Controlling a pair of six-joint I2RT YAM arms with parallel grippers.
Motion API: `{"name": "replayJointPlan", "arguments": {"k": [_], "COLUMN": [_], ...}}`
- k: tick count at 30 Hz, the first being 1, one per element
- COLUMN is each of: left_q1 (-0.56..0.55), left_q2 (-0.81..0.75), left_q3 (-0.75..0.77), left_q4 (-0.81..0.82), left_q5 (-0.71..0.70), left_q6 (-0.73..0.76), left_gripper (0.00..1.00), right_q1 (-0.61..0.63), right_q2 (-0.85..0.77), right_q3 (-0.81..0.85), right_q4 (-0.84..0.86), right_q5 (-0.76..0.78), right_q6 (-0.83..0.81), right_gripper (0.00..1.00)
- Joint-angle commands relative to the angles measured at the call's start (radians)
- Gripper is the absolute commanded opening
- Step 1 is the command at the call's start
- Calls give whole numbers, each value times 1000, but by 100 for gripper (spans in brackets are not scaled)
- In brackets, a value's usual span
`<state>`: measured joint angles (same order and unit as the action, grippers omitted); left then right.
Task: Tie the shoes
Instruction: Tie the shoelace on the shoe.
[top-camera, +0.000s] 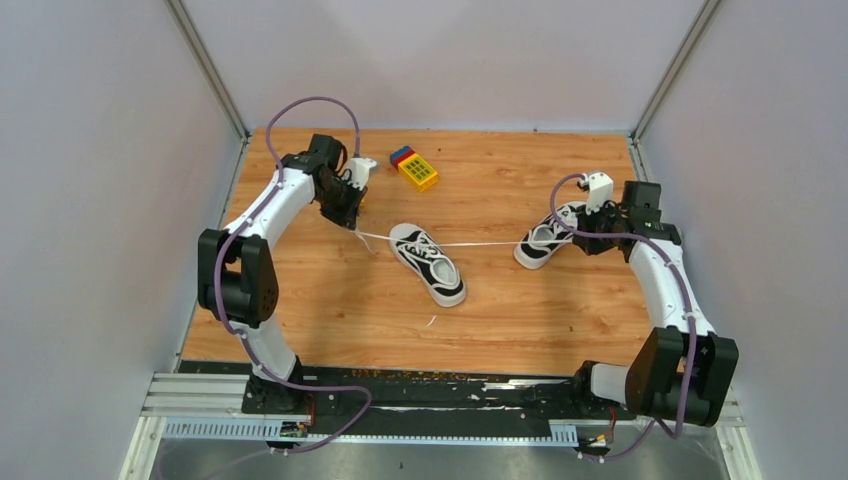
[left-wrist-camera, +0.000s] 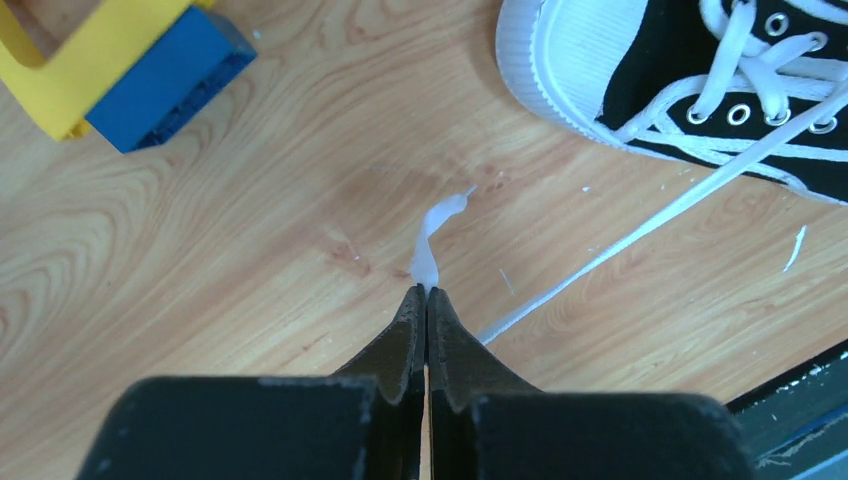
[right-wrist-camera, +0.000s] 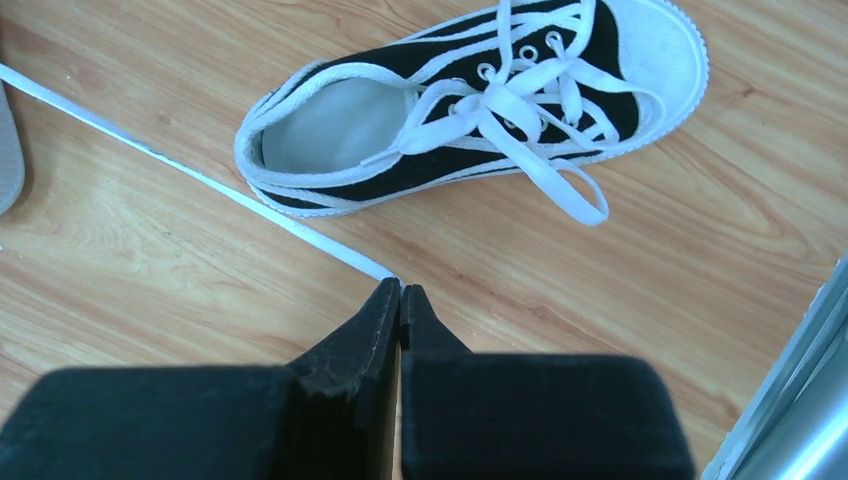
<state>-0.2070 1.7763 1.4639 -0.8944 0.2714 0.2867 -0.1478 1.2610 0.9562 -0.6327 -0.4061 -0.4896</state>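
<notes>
Two black canvas shoes with white soles lie on the wooden table: one in the middle (top-camera: 428, 263), one to the right (top-camera: 545, 238). Its white laces are pulled out sideways in a taut line (top-camera: 470, 243). My left gripper (top-camera: 352, 226) is shut on the left lace; the lace's tip (left-wrist-camera: 432, 238) pokes out past the closed fingertips, and the lace (left-wrist-camera: 650, 222) runs back to the shoe (left-wrist-camera: 700, 90). My right gripper (top-camera: 582, 240) is shut on the other lace (right-wrist-camera: 200, 180), right at its fingertips (right-wrist-camera: 388, 300). The right shoe (right-wrist-camera: 470, 110) lies just beyond them, its laces in a loose bow.
Colourful toy blocks (top-camera: 414, 168) sit at the back of the table, close to my left gripper; a yellow block (left-wrist-camera: 90, 60) and a blue block (left-wrist-camera: 170, 85) show in the left wrist view. Grey walls enclose the table on three sides. A metal rail (right-wrist-camera: 800, 400) runs along its front edge.
</notes>
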Motion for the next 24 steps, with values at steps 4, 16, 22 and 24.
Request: {"name": "replayJointPlan", "arguments": {"k": [4,16,22,24], "left_q1": [6,4,6,12], "left_q2": [32,32,-61,-83], "left_q3": [167,119,-73,-116], "left_q4": [11,-48,-70,-71], "left_q5": [67,148,124,84], "left_q6": [-24,24,51,67], "left_gripper": [0,0,0,0], "right_q1": [-51,-67,-68,-68], "right_q2": [-69,-58,60,94], "right_q3": [4,-1,84,98], "right_q4": [-5,-6,47,49], "right_q5": [29,-39,-8,10], "right_q6": [20,16,93,103], "right_gripper": [0,0,0,0]}}
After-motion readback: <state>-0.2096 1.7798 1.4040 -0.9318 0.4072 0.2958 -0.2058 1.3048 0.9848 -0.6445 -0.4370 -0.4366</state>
